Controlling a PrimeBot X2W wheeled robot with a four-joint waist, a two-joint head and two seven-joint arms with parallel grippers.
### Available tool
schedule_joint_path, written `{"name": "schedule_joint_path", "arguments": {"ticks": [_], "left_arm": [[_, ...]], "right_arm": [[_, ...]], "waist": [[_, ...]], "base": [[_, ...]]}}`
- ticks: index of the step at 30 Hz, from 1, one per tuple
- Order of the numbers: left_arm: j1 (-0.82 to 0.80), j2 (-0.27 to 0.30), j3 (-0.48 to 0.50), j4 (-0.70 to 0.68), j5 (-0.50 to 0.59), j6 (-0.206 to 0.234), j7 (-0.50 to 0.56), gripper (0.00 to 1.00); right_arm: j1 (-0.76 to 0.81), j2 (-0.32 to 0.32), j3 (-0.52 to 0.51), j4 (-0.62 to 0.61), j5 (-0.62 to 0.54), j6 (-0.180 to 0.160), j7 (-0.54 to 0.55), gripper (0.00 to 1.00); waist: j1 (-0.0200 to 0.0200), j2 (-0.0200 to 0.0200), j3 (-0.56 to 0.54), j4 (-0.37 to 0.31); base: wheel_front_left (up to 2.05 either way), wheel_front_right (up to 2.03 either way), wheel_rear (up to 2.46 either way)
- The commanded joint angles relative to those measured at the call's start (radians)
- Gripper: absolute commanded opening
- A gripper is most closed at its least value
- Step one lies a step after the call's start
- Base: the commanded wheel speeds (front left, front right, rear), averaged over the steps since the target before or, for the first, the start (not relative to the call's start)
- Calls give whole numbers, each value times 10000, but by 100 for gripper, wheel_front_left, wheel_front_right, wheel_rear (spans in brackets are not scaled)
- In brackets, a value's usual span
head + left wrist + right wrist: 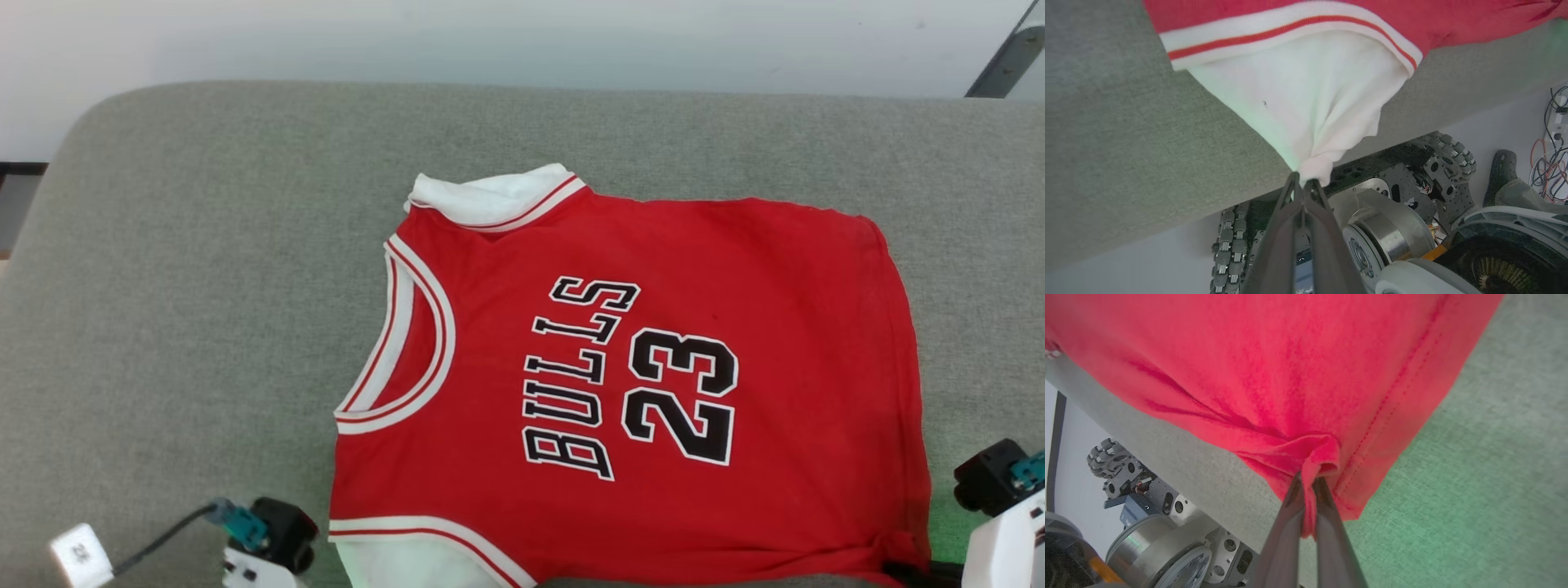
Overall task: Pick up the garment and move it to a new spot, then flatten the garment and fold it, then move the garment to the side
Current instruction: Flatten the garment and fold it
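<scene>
Lying flat and face up on the grey cushion (204, 286), the red jersey (735, 269) is stretched between the 2 sets of jaws, its body reaching away beyond their tips. The left jaws are pressed together on the bunched end of a white sleeve (1306, 102), which fans out from their tips. The right jaws are pinched on a gathered corner of the hem (1323, 457), with red cloth caught between them. Beside both sets of jaws, past the cushion's edge, the robot's wheeled base (1412, 228) is seen.
</scene>
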Motion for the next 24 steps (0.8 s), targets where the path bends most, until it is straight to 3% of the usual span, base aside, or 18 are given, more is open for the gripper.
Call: {"name": "schedule_joint_path", "arguments": {"ticks": [1,7,12,18,19,24], "left_arm": [[-231,169,110,-143,241,90,26,0],[-1298,499,608,-517,1081,44,102,0],[-2681,327,1009,44,2019,-581,556,0],[-4293,-653,1288,2032,2712,-1896,991,0],[-4293,-653,1288,2032,2712,-1896,991,0],[-5085,-1889,1143,4389,2852,-2987,1215,0]], "right_arm": [[163,135,-356,-87,-151,-16,28,0],[24,716,-1526,-383,-881,-16,44,0],[-658,1430,-2295,-237,-1797,-16,122,0],[-1954,2400,-2469,499,-2802,-16,139,0],[-1954,2400,-2469,499,-2802,-16,139,0],[-3080,3090,-2083,1574,-3311,-16,-85,0]], "waist": [[0,-1,14,-53],[0,-1,44,-201],[0,-1,176,-324],[0,-1,435,-531],[0,-1,435,-531],[0,-1,681,-726]], "base": [[0,0,0],[0,0,0],[0,0,0],[0,0,0],[0,0,0],[0,0,0]]}}
